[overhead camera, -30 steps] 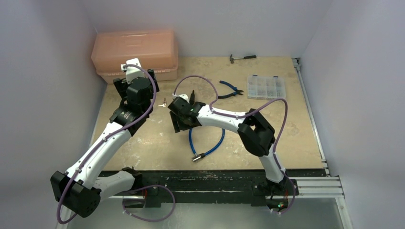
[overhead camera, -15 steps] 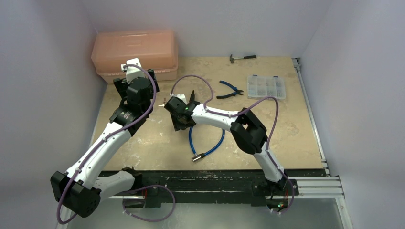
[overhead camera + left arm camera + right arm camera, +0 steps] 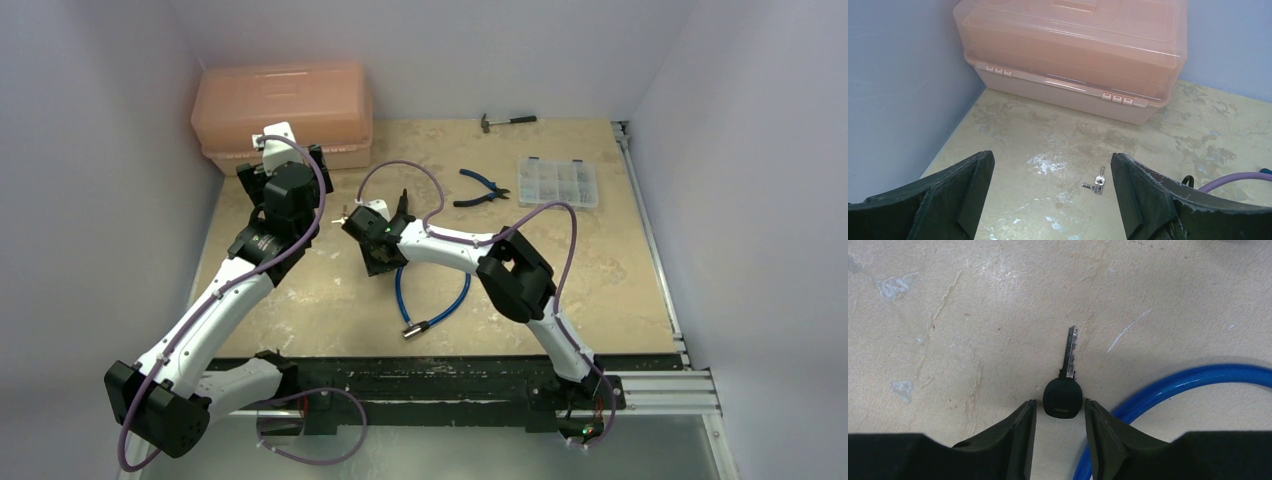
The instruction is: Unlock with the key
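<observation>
Key (image 3: 1064,390) lies flat on table (image 3: 948,340), blade pointing away from the right gripper (image 3: 1059,407) and black head sitting between its fingertips. Jaws narrowly parted: right finger at the head's edge, a sliver of table showing on the left side, so not clamped. Blue cable (image 3: 1173,382) curves just right of the key. Left gripper (image 3: 1052,157) hangs spread wide near the pink box (image 3: 1073,55), holding nothing; a small silver metal piece (image 3: 1099,182) lies on the table below it.

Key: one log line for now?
right gripper | open, astride key head | key flat on table | left gripper | open, near box
</observation>
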{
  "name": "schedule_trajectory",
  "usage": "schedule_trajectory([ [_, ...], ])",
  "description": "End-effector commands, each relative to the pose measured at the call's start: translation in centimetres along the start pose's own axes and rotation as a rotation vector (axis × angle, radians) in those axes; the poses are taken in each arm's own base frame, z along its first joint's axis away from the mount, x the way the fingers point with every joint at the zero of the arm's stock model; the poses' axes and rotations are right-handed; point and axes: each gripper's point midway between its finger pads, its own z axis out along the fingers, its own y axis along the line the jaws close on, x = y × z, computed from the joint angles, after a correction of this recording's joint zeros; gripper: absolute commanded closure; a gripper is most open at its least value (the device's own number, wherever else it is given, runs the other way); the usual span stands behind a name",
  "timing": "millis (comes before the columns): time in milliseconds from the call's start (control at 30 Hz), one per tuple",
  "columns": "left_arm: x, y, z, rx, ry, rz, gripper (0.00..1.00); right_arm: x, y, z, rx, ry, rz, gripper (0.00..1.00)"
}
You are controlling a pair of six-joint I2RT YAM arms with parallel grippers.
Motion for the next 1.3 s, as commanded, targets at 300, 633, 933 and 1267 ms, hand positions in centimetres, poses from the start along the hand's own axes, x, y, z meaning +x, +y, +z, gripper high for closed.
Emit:
schedule_trajectory([
  [300, -0.7, -0.2, -0.2, 0.027, -0.023, -0.01, 0.07, 0.1, 0.0, 1.3, 0.015, -0.021, 0.004, 0.54],
  [633, -0.6, -0.4, -0.1, 0.035, -0.02, -0.002, 0.07, 0.7, -0.4, 1.8, 0.031, -0.015, -0.002, 0.63],
  [933, -0.4, -0.9, 0.0, 0.061, -0.018, 0.005, 0.1, 0.3, -0.9, 0.7, 0.006, -0.064, -0.027, 0.95],
  [1267, -0.4, -1.8, -0.3, 0.117, -0.014, -0.007, 0.11, -1.7, -1.7, -4.4, -0.087, -0.226, -0.089, 1.0],
])
